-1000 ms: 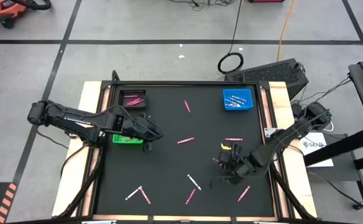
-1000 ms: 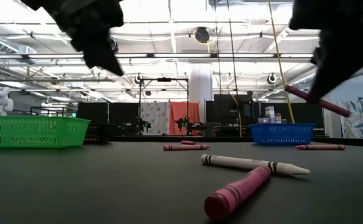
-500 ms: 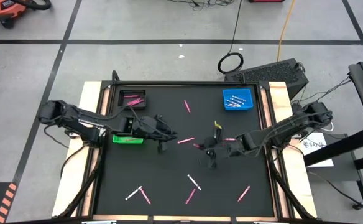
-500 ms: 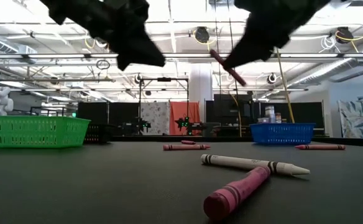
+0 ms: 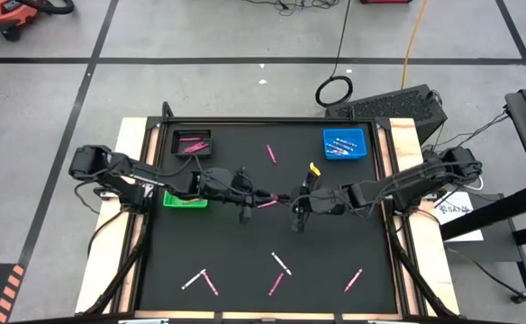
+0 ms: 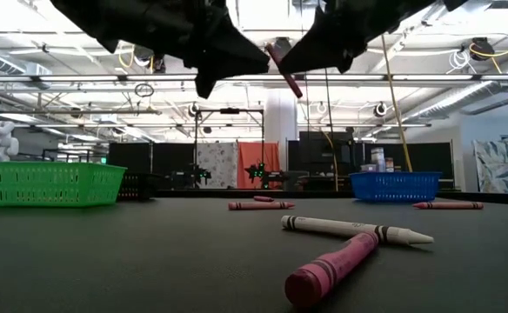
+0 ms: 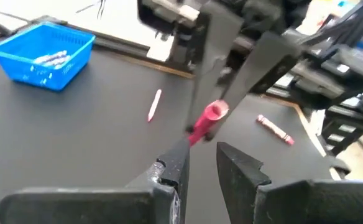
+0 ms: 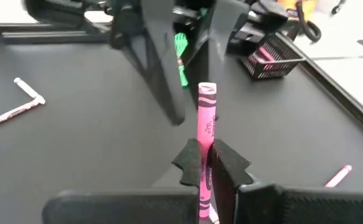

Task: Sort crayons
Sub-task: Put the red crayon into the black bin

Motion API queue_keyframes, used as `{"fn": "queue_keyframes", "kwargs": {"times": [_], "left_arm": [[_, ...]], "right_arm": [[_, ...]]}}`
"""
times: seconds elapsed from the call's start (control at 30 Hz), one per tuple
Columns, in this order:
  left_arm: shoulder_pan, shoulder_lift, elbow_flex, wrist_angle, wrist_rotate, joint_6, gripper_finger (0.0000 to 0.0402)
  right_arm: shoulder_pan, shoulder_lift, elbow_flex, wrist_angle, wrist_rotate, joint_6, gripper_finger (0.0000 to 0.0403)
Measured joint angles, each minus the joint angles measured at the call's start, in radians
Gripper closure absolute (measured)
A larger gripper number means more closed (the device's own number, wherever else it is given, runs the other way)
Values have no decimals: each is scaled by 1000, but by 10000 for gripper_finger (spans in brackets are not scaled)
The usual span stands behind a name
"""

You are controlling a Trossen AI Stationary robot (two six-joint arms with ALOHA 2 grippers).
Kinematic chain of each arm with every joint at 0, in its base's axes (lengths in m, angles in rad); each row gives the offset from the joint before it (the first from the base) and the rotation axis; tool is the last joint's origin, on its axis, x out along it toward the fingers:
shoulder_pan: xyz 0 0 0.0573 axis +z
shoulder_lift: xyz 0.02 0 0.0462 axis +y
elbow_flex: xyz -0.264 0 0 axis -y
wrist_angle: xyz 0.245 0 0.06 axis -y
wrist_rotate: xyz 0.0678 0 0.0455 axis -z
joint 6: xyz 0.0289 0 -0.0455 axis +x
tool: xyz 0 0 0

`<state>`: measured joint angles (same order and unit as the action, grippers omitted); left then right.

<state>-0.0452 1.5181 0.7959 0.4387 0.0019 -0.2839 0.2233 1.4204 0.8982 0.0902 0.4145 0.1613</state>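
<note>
Grippers converged; pink crayon (image 8: pixel 206 134) paper-wrapped.

Both arms reach in from opposite sides and meet nose to nose above the middle of the table, well off its surface. The right gripper (image 8: pixel 205 163) has its fingers pinched together on a pink crayon (image 8: pixel 206 121), which sticks out forward toward the other arm. The left gripper (image 7: pixel 197 163) faces it with its fingers spread apart, the crayon's free end lying just ahead of them.
</note>
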Motion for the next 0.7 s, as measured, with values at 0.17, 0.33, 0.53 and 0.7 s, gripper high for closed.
{"fn": "queue_keyframes", "kwargs": {"times": [0.17,0.33,0.53,0.7], "left_arm": [[0,1,0,30,2,1,317],[4,1,0,78,4,1,317],[27,1,0,81,8,1,317],[35,1,0,107,9,1,317]], "right_arm": [[-7,0,0,15,0,-20,403],[-8,0,0,24,-7,-20,403],[-8,0,0,79,0,-49,403],[-22,5,0,94,2,-52,403]]}}
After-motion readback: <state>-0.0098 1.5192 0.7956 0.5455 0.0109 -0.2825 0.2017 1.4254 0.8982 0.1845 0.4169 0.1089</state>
